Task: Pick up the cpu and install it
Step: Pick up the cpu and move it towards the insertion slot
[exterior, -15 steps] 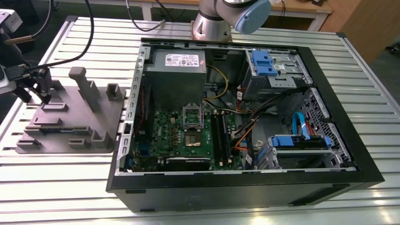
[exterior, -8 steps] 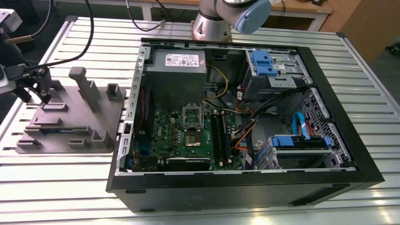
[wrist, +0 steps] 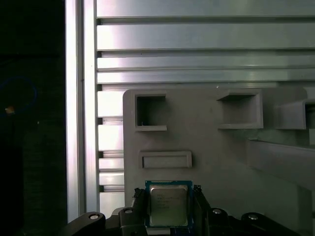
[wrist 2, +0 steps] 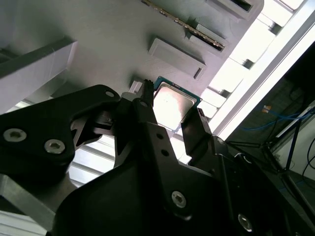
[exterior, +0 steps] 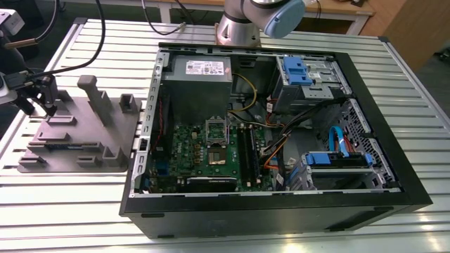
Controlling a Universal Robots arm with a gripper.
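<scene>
The tool (exterior: 41, 109) hangs over the far corner of the grey tray (exterior: 77, 132), at the exterior view's left. In both wrist views its two black fingers (wrist: 139, 199) sit tight against two sides of the cpu (wrist: 168, 206), so the tool looks to be pinching it. The cpu is small, flat and square, with a shiny grey top, and it is over the tray, near a low grey block (wrist: 165, 160). A square pocket (wrist: 150, 113) in the tray has nothing in it. The tray lies on the ribbed metal tabletop (exterior: 70, 211), just beside the open computer case (exterior: 393, 132). The green board (exterior: 211, 153) lies inside the case, well apart from the cpu.
</scene>
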